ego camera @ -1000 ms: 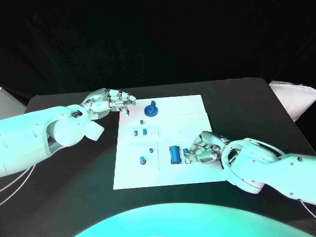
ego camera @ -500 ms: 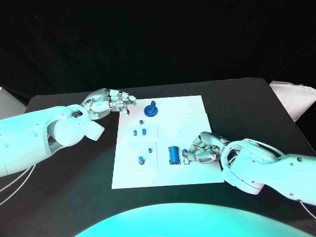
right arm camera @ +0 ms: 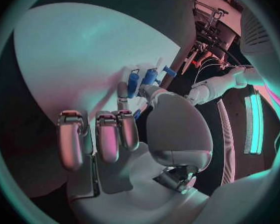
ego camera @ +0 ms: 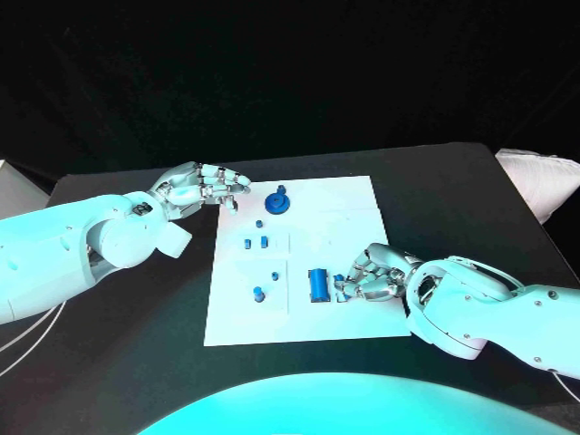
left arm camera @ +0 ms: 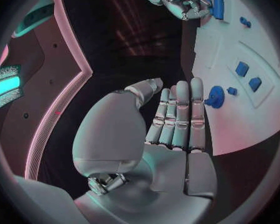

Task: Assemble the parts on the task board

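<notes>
Helper: Where is the board?

Me: I see the white board (ego camera: 336, 204) flat in the middle of the black table (ego camera: 473, 199).

Helper: What is your right hand doing?

Me: My right hand (ego camera: 375, 272) is low over the near right part of the board. One finger and the thumb reach out to a small blue piece beside a long one that lies flat there. The other fingers are curled in. The tips touch the piece, or come very close. I cannot tell if they pinch it or just rest by it.

Helper: And the left hand?

Me: My left hand (ego camera: 201, 188) is by the far left corner of the board, over the table. It holds nothing. In my left wrist view the fingers (left arm camera: 180, 114) lie straight, side by side and pressed together, with the thumb a bit apart from them.

Helper: What is close to it?

Me: A round blue piece (ego camera: 278, 201) stands on the board near those fingertips, but apart from them.

Helper: Any more pieces?

Me: Yes. Two small blue pieces (ego camera: 255, 242) sit next to each other on the left part of the board. One more small blue piece (ego camera: 259, 293) sits nearer to me, just left of the long one.
</notes>
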Robot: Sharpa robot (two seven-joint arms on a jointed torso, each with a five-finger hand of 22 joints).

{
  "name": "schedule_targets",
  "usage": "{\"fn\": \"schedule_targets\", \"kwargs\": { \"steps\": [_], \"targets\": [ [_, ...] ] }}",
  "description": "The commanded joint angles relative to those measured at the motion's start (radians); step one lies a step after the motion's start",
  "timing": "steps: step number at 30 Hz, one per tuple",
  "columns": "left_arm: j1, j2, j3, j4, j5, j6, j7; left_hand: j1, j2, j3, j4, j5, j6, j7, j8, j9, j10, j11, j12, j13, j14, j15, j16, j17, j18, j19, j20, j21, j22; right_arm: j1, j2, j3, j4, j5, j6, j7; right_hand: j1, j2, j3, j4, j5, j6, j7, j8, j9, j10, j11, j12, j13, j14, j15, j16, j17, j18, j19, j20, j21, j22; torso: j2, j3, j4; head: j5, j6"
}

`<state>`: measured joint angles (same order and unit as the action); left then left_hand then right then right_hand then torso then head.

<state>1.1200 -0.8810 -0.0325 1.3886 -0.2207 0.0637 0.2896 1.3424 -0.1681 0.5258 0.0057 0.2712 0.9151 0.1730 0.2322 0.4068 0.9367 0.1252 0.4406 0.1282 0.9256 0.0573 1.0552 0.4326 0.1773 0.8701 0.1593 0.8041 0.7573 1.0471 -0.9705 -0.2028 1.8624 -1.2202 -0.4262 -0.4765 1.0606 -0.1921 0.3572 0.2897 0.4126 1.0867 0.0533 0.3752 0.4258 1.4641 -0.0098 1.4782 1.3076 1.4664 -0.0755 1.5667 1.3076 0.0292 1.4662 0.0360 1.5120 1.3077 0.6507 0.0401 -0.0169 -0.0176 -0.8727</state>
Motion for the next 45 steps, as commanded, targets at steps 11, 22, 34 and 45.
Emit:
{"fn": "schedule_targets", "kwargs": {
  "steps": [11, 22, 34, 45],
  "targets": [
    [0.0, 0.003, 0.001, 0.0, 0.006, 0.017, 0.005, -0.004, 0.013, -0.001, 0.011, -0.001, 0.007, 0.004, -0.007, 0.002, 0.006, 0.001, -0.007, -0.003, -0.006, 0.005, -0.006, -0.002, 0.006, 0.01, -0.001, -0.007, -0.003, -0.001, -0.003, 0.0, 0.009, -0.005, 0.012, 0.026, -0.013, 0.009, -0.008, 0.002, 0.006, 0.007, 0.003, 0.004, 0.001, 0.077, -0.008, 0.006, 0.224, 0.104, -0.004, 0.004, 0.263, -0.019, 0.094, -0.01, 0.006, 0.25, 0.0, -0.0004, 0.0001, 0.0, 0.0],
    [0.0, 0.003, 0.001, -0.002, 0.006, 0.016, 0.004, -0.004, 0.013, -0.001, 0.011, -0.001, 0.007, 0.004, -0.007, 0.002, 0.006, 0.001, -0.007, -0.003, -0.006, 0.005, -0.006, -0.002, 0.006, 0.01, -0.001, -0.007, -0.003, -0.001, -0.019, 0.0, 0.027, -0.001, 0.022, 0.043, -0.025, 0.012, -0.015, 0.003, 0.005, 0.007, 0.003, 0.004, 0.0, 0.077, -0.008, 0.005, 0.224, 0.104, -0.004, 0.004, 0.263, -0.019, 0.094, -0.01, 0.006, 0.25, 0.0, -0.0004, -0.0005, 0.0, 0.0],
    [0.0, 0.004, 0.001, -0.004, 0.006, 0.014, 0.006, -0.004, 0.013, -0.001, 0.011, -0.001, 0.007, 0.004, -0.007, 0.002, 0.006, 0.001, -0.007, -0.003, -0.006, 0.005, -0.006, -0.002, 0.006, 0.01, -0.001, -0.007, -0.003, 0.0, -0.045, 0.0, 0.006, -0.005, 0.033, 0.072, 0.033, -0.013, -0.036, -0.013, -0.075, -0.009, 0.006, -0.002, -0.003, 0.071, -0.006, -0.012, 0.218, 0.104, -0.003, 0.004, 0.263, -0.017, 0.09, -0.01, -0.01, 0.246, 0.0, 0.0004, -0.0005, -0.001, 0.0],
    [-0.003, 0.021, 0.001, -0.034, 0.045, -0.054, 0.059, -0.008, 0.008, -0.005, 0.015, -0.003, 0.004, 0.003, -0.009, 0.002, 0.006, 0.001, -0.007, -0.004, -0.008, 0.006, -0.006, -0.002, 0.005, 0.01, -0.001, -0.013, -0.007, 0.055, -0.045, 0.002, -0.096, 0.339, -0.083, 0.491, 0.236, -0.007, 0.004, -0.088, -0.085, -0.111, 0.055, -0.063, -0.02, -0.064, 0.035, -0.312, 0.088, 0.052, 0.03, -0.117, 0.097, 0.053, -0.016, 0.019, -0.426, 0.137, -0.014, -0.0048, -0.0054, -0.008, 0.0]
  ]
}}
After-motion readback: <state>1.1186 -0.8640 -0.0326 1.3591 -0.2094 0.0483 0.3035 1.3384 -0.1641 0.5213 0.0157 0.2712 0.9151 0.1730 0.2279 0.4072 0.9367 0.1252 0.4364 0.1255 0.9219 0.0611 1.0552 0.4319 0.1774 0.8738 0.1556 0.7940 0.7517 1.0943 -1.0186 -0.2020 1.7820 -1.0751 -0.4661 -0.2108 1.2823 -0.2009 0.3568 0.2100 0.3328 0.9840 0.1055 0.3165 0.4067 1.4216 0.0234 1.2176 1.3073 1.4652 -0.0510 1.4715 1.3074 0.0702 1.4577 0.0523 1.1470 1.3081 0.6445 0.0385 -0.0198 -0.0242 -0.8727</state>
